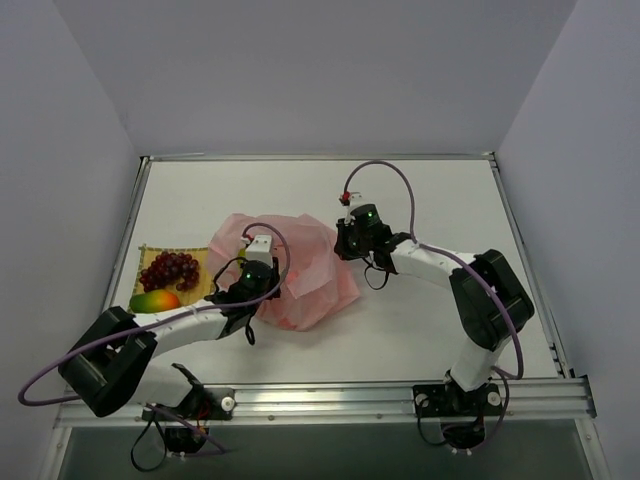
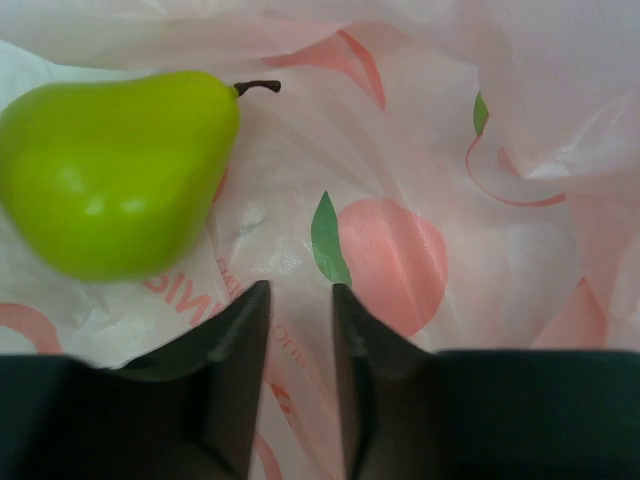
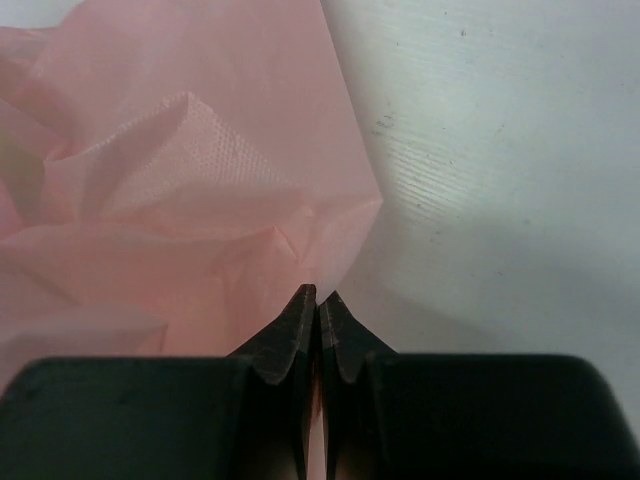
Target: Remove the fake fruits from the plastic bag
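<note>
Plastic bag [image 1: 300, 270]: pink, crumpled, centre of bench [image 1: 430, 200]. Pear [image 2: 110, 170]: green, lying on bag film inside, just left of left tool [image 2: 300, 290]; that tool's fingers slightly apart over printed film. Right tool [image 3: 318, 298]: fingers together, clamped on bag's right edge. Grapes [image 1: 170, 268], mango [image 1: 155, 301]: on yellow mat [image 1: 145, 252], left of bag.

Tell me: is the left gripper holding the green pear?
No: the green pear lies on the plastic bag, up and left of the open, empty fingers of the left gripper.
</note>
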